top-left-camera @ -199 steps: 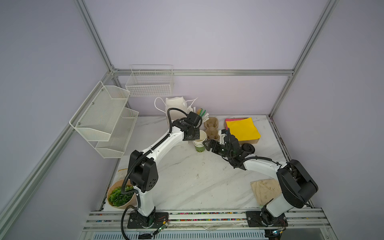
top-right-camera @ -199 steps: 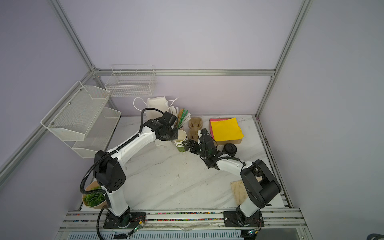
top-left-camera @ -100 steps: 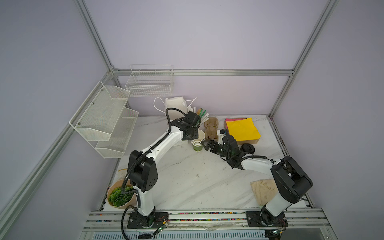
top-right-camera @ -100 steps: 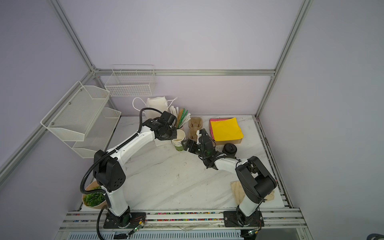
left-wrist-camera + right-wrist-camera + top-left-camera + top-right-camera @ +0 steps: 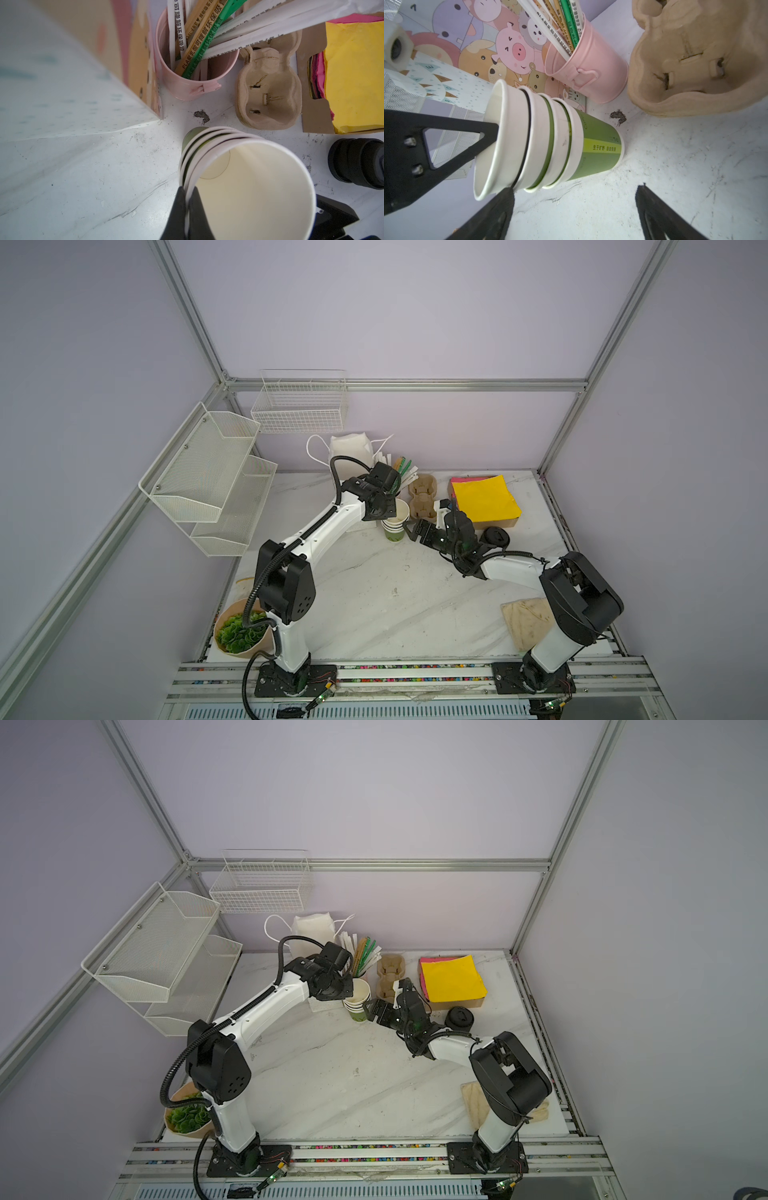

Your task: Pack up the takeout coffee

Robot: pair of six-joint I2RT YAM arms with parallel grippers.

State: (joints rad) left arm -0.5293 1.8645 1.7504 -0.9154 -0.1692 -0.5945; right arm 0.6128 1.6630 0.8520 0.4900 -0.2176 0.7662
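The takeout coffee cup (image 5: pixel 249 187), lidless and cream-white inside, sits topmost on a nested stack of green cups (image 5: pixel 598 145) standing on the table. It rides slightly higher than the cups below it (image 5: pixel 508 135). My left gripper (image 5: pixel 188 188) is shut on its rim, one finger inside and one outside. In both top views that gripper (image 5: pixel 392 510) (image 5: pixel 352 990) is over the stack (image 5: pixel 394 533) (image 5: pixel 357 1013). My right gripper (image 5: pixel 576 187) stands open beside the stack's lower part (image 5: pixel 411 531) (image 5: pixel 369 1011), holding nothing.
A stack of black lids (image 5: pixel 494 537) (image 5: pixel 357 162) stands to the right. Behind the cups are a pink cup of straws (image 5: pixel 591 68), a cardboard cup carrier (image 5: pixel 424 499) and a box of yellow napkins (image 5: pixel 484 499). A white bag (image 5: pixel 349 452) stands at the back wall.
My right arm has folded in a little and its open gripper has stayed beside the stack. The left gripper has kept its pinch on the top cup's rim.
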